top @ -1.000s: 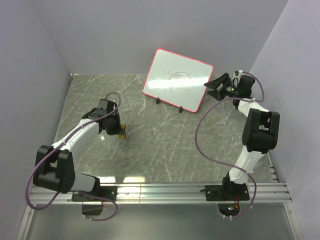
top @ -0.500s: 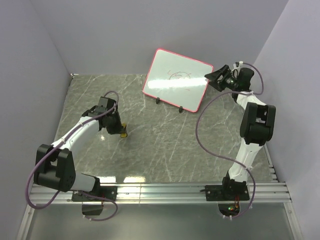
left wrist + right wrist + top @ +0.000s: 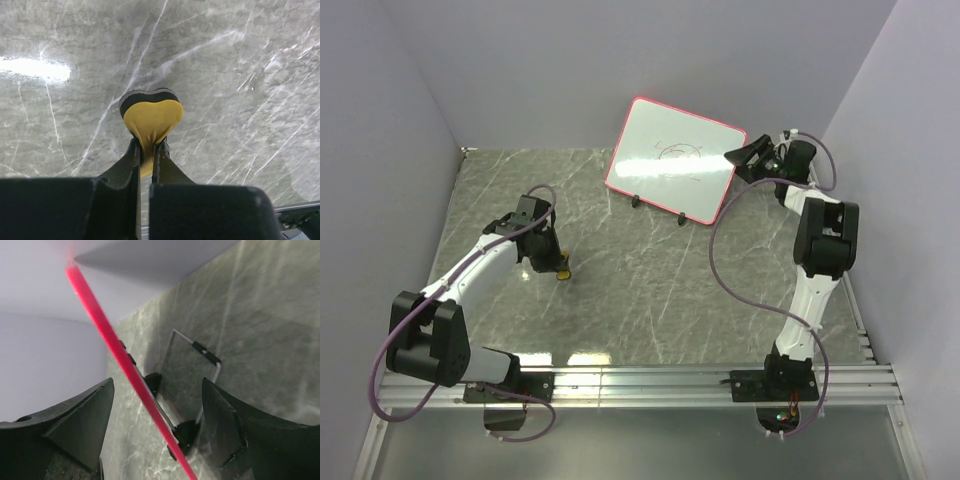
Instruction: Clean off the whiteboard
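**Whiteboard at the far side, its edge between the open right fingers**

We see the whiteboard [image 3: 675, 160] standing at the far side of the grey marbled surface [image 3: 650, 290], right of centre and close to the back wall. It is a white rectangle with rounded corners and a thin pink-red frame. It leans backward, so its face is tilted up toward the top camera. Two small black feet [image 3: 636, 201] sit along its near lower edge, and they rest on the surface. Faint pen marks lie near the middle of the face: a dark curved line with a few thinner reddish strokes around it. The rest of the face looks clean and white.

The right fingers [image 3: 742, 160] are spread apart at the board's right edge. In the right wrist view the pink-red frame runs as a thin diagonal line between the two dark fingers, with a bent wire stand [image 3: 200, 352] visible behind the board. We cannot tell whether either finger touches the frame.

The left fingers [image 3: 552, 255] are well apart from the board, low over the left half of the surface. They are pressed together on a yellow eraser [image 3: 152, 117], pinching its narrow middle. One end of the eraser has a dark underside and points away from the wrist camera.
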Action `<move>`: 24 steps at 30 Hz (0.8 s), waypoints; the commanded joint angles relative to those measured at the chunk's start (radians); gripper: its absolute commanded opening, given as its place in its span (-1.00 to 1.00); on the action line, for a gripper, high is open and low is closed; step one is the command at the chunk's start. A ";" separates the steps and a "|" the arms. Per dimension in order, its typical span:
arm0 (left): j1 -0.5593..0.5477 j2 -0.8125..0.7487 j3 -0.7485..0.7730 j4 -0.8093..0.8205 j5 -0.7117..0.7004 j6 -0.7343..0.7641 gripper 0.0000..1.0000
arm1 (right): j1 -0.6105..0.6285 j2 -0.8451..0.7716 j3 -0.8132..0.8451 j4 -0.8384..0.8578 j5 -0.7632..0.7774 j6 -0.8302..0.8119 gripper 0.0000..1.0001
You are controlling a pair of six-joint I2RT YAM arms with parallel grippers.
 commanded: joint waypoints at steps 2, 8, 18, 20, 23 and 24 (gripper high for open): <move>-0.004 -0.023 0.029 -0.012 -0.013 0.004 -0.99 | 0.051 0.062 0.050 0.246 -0.108 0.133 0.55; -0.004 -0.006 0.040 -0.011 -0.022 0.010 -0.99 | 0.101 0.148 0.039 0.575 -0.150 0.402 0.49; -0.004 -0.031 0.037 -0.026 -0.047 0.012 -0.99 | 0.111 0.192 0.041 0.577 -0.174 0.403 -0.15; -0.004 -0.029 0.034 -0.023 -0.044 0.014 -0.99 | 0.112 0.189 0.024 0.583 -0.182 0.399 -0.57; -0.004 -0.029 0.029 -0.017 -0.041 0.014 -0.99 | 0.120 0.177 -0.007 0.567 -0.202 0.371 -1.00; -0.004 -0.026 0.026 -0.015 -0.041 0.014 -0.99 | 0.124 0.171 -0.016 0.558 -0.212 0.353 -1.00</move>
